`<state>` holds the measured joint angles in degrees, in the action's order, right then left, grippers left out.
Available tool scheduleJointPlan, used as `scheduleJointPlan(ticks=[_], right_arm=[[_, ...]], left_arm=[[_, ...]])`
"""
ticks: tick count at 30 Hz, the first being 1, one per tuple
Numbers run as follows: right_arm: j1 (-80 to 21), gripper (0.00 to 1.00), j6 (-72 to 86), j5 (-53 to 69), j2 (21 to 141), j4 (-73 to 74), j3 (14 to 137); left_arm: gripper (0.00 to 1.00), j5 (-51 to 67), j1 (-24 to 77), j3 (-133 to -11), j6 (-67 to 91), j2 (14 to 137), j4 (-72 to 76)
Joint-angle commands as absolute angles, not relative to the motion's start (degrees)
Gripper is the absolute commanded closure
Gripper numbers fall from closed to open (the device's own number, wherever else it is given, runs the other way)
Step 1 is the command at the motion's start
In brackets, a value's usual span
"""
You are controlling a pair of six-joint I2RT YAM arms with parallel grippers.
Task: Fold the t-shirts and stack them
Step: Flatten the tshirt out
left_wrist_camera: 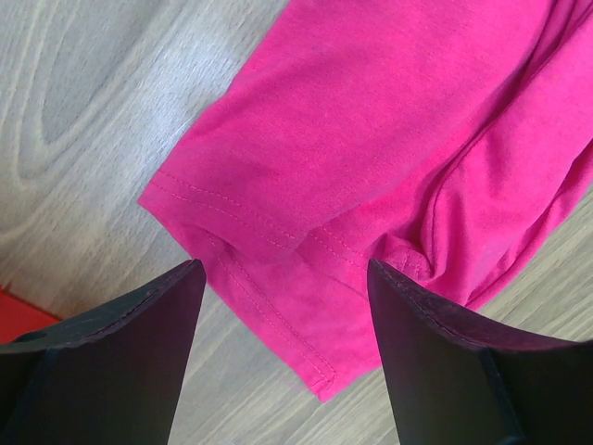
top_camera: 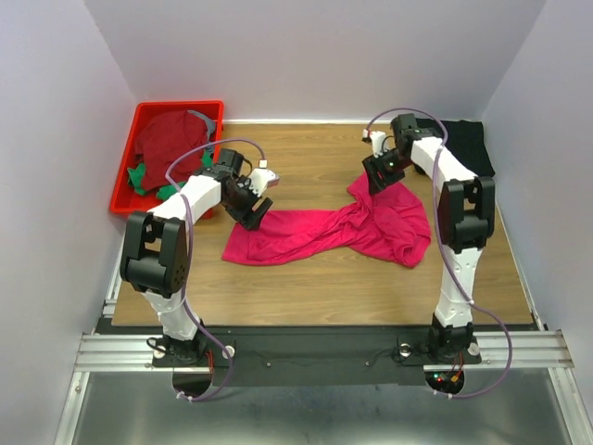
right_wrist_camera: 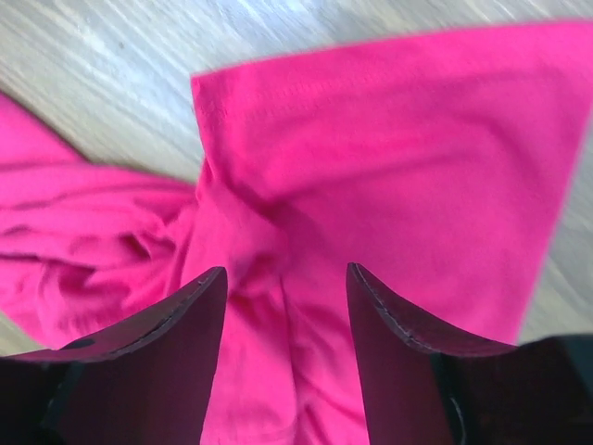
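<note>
A bright pink-red t-shirt (top_camera: pixel 334 234) lies crumpled across the middle of the wooden table. My left gripper (top_camera: pixel 258 215) hovers open over its left end; the left wrist view shows a hemmed corner of the shirt (left_wrist_camera: pixel 371 167) between the open fingers (left_wrist_camera: pixel 139 324). My right gripper (top_camera: pixel 378 178) is open above the shirt's upper right corner; the right wrist view shows pink cloth (right_wrist_camera: pixel 389 176) between the fingers (right_wrist_camera: pixel 157 334). A black t-shirt (top_camera: pixel 466 146) lies at the back right. A dark red shirt (top_camera: pixel 171 134) and green cloth (top_camera: pixel 139 178) lie in the bin.
A red plastic bin (top_camera: pixel 130 153) stands at the back left, partly off the wooden table (top_camera: pixel 306 278). White walls close in the back and both sides. The arm bases sit on a metal rail at the near edge.
</note>
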<state>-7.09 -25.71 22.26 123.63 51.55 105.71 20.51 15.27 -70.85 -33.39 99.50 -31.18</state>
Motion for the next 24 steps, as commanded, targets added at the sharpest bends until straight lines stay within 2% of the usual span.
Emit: scheduleJointPlan(ticks=[1, 8, 14, 16, 17, 18, 24], right_arm=[[-8.78, 0.42, -25.31, 21.89, 125.42, 49.92, 110.04], [-10.46, 0.48, -26.01, 22.24, 126.48, 49.83, 109.17], [-10.72, 0.48, -26.28, 24.34, 125.25, 50.54, 107.05], [-10.72, 0.6, -26.8, 25.66, 124.98, 51.58, 106.35], [-10.81, 0.83, -26.98, 26.01, 124.72, 52.03, 106.52], [-10.81, 0.99, -26.98, 26.19, 124.46, 52.73, 106.52], [-9.15, 0.99, -26.64, 24.26, 115.78, 54.58, 107.48]], left_arm=[[0.18, 20.83, 13.98, -72.33, -30.59, 99.49, -31.64], [0.18, 21.09, 11.43, -74.79, -29.62, 100.55, -33.57], [0.17, 21.44, 10.11, -74.53, -29.62, 100.46, -33.84], [0.17, 21.71, 9.93, -74.53, -29.44, 100.46, -33.84], [0.17, 22.06, 9.67, -74.53, -29.44, 100.46, -34.1], [0.17, 22.06, 9.49, -74.62, -29.36, 100.37, -34.28], [0.18, 23.37, 7.91, -73.57, -31.72, 96.87, -36.55]])
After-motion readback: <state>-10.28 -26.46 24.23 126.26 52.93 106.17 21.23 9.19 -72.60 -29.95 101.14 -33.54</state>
